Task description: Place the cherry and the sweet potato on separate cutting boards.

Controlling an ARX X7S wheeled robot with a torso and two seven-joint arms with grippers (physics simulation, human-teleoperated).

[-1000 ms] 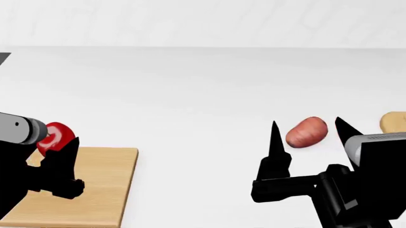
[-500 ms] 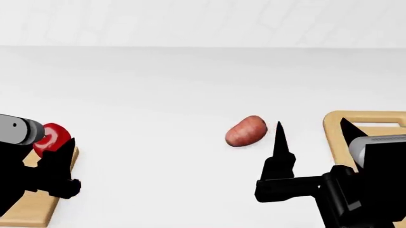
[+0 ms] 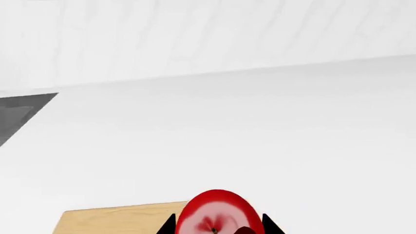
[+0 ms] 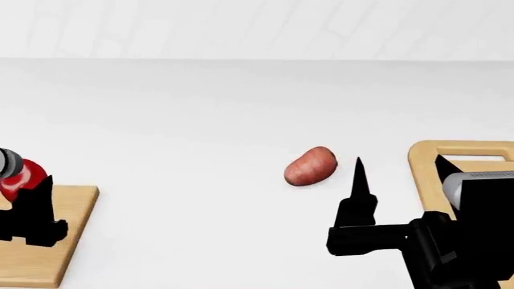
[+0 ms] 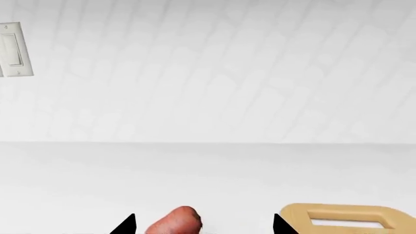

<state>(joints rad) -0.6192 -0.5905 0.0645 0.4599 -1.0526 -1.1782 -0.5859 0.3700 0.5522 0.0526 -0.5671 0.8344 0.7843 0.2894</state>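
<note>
Here, my left pincer is gripping the cherry over its board; my spread, empty right pincer is nearer the sweet potato, lying leftward.

Cherry: small, glossy, bright red, raised over the near-left plain cutting board, a flat light-tan rectangle at the left edge of the head view. Sweet potato: oval, reddish-brown with pinkish mottling, lying tilted on the bare white surface near centre, well apart from both boards. Second board: light tan, rounded corners, slot handle, flat at far right, partly hidden.
</note>
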